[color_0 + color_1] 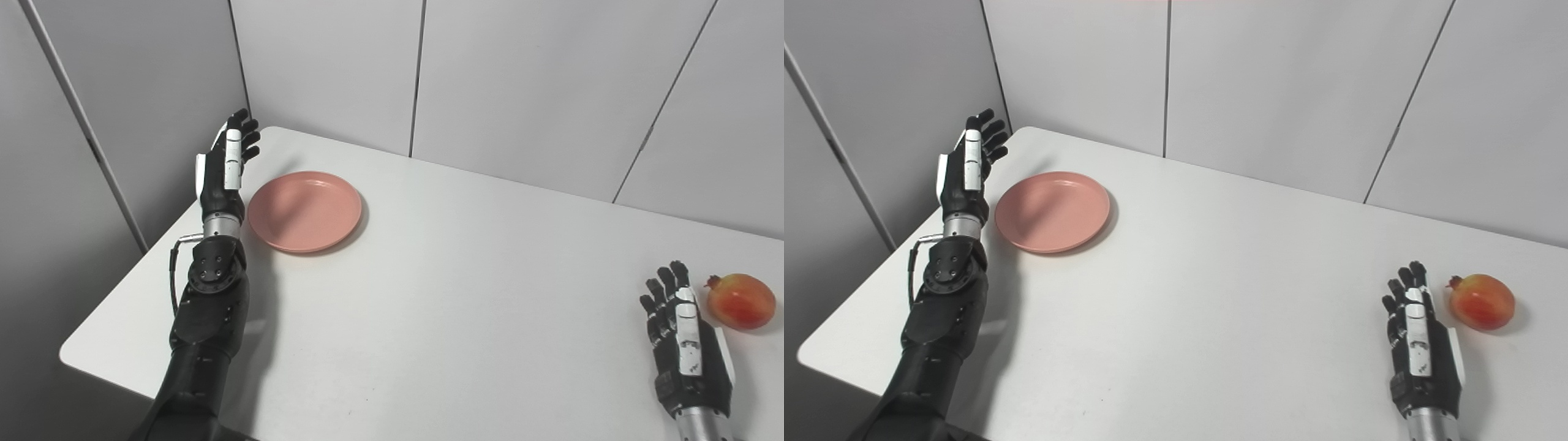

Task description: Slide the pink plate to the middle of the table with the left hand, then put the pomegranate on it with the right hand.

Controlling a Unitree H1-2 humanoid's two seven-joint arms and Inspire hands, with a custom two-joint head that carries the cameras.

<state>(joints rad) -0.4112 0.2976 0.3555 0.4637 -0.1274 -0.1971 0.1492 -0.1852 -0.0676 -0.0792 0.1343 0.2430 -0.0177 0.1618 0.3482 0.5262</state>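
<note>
A pink plate [304, 211] lies flat at the far left of the white table [465, 294]. My left hand [226, 162] is raised just left of the plate's rim, fingers stretched out and apart, holding nothing; I cannot tell if it touches the rim. A red-orange pomegranate [740, 301] rests near the table's right side. My right hand [685, 334] is low over the table just left of the fruit, open, with a small gap between them.
Grey panel walls [502, 79] close the table in at the back and on the left. The table's rounded near-left corner [73, 355] lies beside my left forearm.
</note>
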